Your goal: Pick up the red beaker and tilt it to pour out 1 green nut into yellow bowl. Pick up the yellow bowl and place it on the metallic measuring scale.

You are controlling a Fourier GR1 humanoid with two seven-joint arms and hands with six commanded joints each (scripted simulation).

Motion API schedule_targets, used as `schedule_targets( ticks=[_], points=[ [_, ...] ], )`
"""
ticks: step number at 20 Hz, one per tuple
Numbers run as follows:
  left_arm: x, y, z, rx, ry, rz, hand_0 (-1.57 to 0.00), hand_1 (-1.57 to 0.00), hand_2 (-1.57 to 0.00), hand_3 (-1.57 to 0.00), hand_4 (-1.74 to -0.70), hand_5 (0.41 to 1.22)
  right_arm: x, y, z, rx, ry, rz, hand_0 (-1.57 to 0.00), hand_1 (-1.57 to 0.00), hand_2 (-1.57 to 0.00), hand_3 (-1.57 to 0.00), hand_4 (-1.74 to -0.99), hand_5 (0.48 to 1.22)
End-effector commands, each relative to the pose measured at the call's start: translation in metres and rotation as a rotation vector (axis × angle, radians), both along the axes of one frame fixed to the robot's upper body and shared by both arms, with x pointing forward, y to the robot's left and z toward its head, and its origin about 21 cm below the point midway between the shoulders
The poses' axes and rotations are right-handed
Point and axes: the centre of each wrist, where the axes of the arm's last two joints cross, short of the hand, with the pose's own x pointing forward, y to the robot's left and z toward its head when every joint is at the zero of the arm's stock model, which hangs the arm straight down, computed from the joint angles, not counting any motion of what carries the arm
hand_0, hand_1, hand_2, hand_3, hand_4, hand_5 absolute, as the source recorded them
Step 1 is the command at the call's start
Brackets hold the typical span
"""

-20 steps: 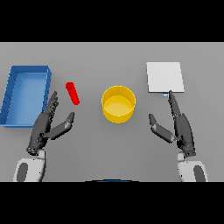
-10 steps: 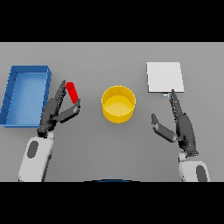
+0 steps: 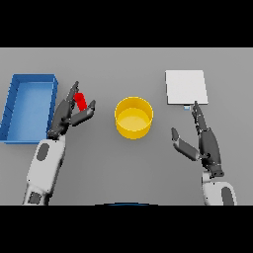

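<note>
The red beaker stands on the grey table left of centre, partly hidden by my left hand. That hand is open, its straight fingers along the beaker's left side and its thumb just below and right of it. The yellow bowl sits at the table's middle, untouched. The metallic measuring scale is a pale square plate at the back right. My right hand hovers open below the scale, fingers pointing up toward it.
A blue tray lies at the far left, close beside my left forearm. Bare grey table lies between the bowl and the scale.
My left hand has moved forward and to the right from the near left of the table, reaching the red beaker and straddling it. The right hand has barely moved.
</note>
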Motion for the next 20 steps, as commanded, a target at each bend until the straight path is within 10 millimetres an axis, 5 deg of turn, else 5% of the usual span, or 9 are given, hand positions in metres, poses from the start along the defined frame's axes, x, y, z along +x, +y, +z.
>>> schedule_targets(
  ticks=[1, 9, 11, 13, 15, 18, 20],
  points=[
    [0.004, -0.004, 0.002, 0.0, 0.0, -0.005, 0.0, 0.0, 0.0, 0.0, -1.31, 0.704, 0.001, -0.001, 0.001, 0.009, 0.005, -0.001, 0.0, 0.0, 0.0, 0.0, -1.332, 0.685],
    [0.02, -0.009, -0.002, -0.02, -0.031, -0.02, 0.0, 0.0, -0.03, 0.0, -1.39, 0.752, 0.0, -0.003, 0.001, -0.003, 0.006, -0.008, 0.0, 0.0, 0.0, 0.0, -1.295, 0.683],
    [0.022, -0.013, -0.003, -0.051, -0.013, 0.002, -0.25, -0.28, -0.31, -0.22, -1.44, 0.795, 0.002, -0.004, 0.004, -0.006, 0.005, -0.01, 0.0, 0.0, 0.0, 0.0, -1.289, 0.684],
    [0.024, -0.017, -0.005, -0.044, -0.003, 0.042, -0.68, -0.7, -0.71, -0.71, -1.44, 0.949, 0.002, -0.003, 0.002, -0.012, 0.012, -0.001, 0.0, 0.0, 0.0, 0.0, -1.285, 0.683],
    [0.026, -0.023, -0.006, 0.004, -0.034, 0.05, -1.0, -1.01, -1.02, -1.02, -1.44, 1.047, 0.003, -0.003, 0.003, -0.005, 0.006, 0.002, 0.0, 0.0, 0.0, 0.0, -1.287, 0.684],
    [0.026, -0.023, -0.009, -0.006, -0.055, 0.045, -1.28, -1.29, -1.29, -1.29, -1.45, 1.132, 0.005, 0.001, 0.002, 0.001, 0.003, 0.006, 0.0, 0.0, 0.0, 0.0, -1.293, 0.682],
    [0.027, -0.026, -0.007, -0.012, -0.087, 0.055, -1.38, -1.39, -1.39, -1.39, -1.55, 1.129, 0.006, 0.002, 0.001, 0.009, 0.008, 0.013, 0.0, 0.0, 0.0, 0.0, -1.303, 0.682]
  ],
)
